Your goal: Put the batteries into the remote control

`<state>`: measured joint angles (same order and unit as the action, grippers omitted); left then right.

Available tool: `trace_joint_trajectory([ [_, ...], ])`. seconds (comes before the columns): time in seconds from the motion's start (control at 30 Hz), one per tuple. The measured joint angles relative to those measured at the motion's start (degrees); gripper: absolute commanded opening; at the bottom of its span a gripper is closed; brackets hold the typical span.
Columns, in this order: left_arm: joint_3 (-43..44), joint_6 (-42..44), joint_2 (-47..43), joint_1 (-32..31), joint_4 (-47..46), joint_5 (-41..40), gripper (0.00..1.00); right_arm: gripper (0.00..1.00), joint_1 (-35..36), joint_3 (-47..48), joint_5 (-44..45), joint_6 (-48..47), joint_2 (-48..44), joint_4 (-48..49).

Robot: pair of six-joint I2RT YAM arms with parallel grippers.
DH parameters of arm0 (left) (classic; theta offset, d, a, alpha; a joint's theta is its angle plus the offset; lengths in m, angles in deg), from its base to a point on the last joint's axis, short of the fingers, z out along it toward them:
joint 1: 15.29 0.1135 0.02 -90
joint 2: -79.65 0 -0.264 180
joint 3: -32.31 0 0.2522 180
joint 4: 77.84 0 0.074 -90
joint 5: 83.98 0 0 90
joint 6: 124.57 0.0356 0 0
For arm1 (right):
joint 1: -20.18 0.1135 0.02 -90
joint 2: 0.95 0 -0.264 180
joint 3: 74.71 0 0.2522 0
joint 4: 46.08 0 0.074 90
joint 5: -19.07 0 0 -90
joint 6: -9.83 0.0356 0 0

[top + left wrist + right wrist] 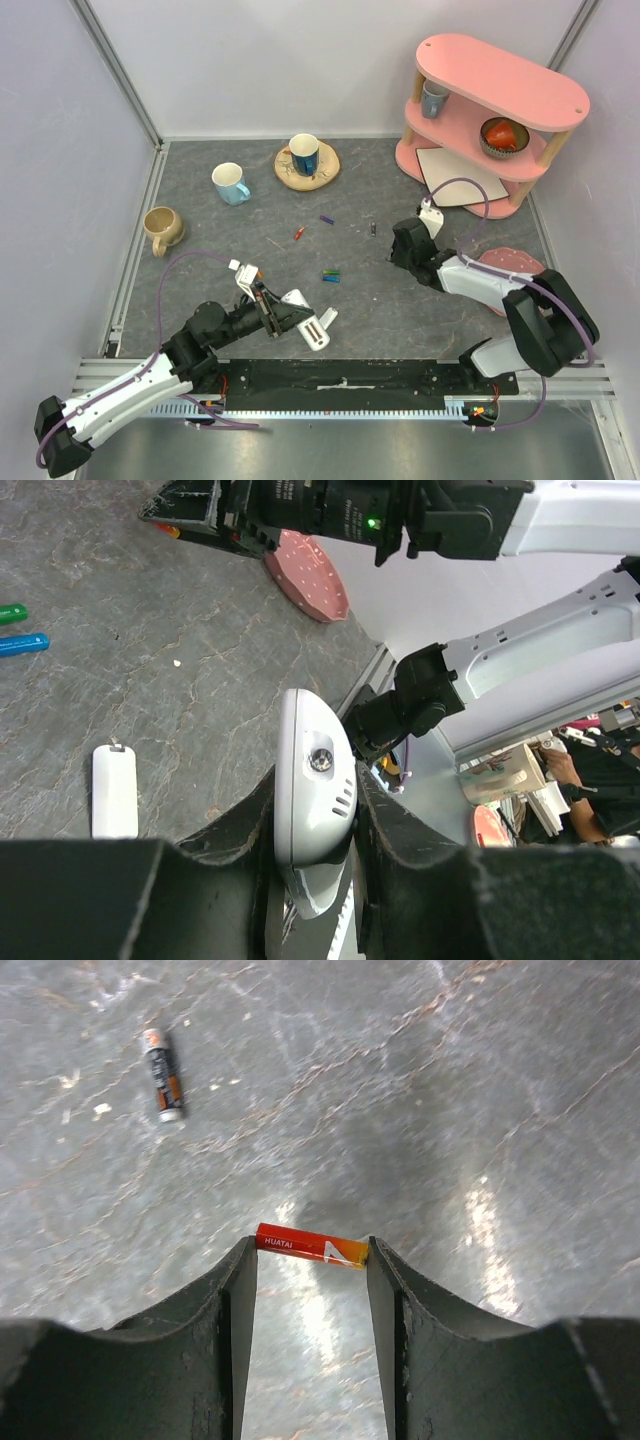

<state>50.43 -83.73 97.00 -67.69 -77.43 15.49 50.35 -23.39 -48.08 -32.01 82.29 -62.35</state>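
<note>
While the left end effector point(316, 815) is clamped on the sides of the remote point(310, 742), the right end effector point(310, 1260) pinches a red battery point(300, 1243) end to end between its fingertips. A dark battery point(163, 1074) lies on the grey surface point(450, 1080) near the right one. A green battery point(10, 613) and a blue battery point(22, 643) lie side by side, with a white panel point(114, 790) flat just beside the remote.

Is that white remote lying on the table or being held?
Held. The left tool pinches the remote control from both sides, lifted, with the grey table seen beyond it.
</note>
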Motion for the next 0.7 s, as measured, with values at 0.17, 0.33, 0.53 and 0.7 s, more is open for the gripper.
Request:
trace_joint_trajectory([
  [0.17, 0.0, 0.0, 0.1, 0.0, -0.1, -0.3, 0.02, 0.33, 2.4, -2.5, -0.7, 6.3, -3.8, 0.3],
  [0.33, -0.2, 0.0, -0.2, 0.0, -0.1, -0.3, 0.02, 0.31, 5.5, -2.7, -0.5, 8.5, -5.2, -0.2],
  [0.53, -1.0, 0.0, -0.4, 0.0, -0.4, -0.3, 0.02, 0.29, 11.6, -0.8, -1.1, -0.7, -3.8, -1.4],
  [0.7, -1.0, 0.0, -1.4, 0.0, -0.2, -0.3, 0.02, 0.29, 15.1, 3.1, -5.6, -16.6, -2.0, -2.6],
])
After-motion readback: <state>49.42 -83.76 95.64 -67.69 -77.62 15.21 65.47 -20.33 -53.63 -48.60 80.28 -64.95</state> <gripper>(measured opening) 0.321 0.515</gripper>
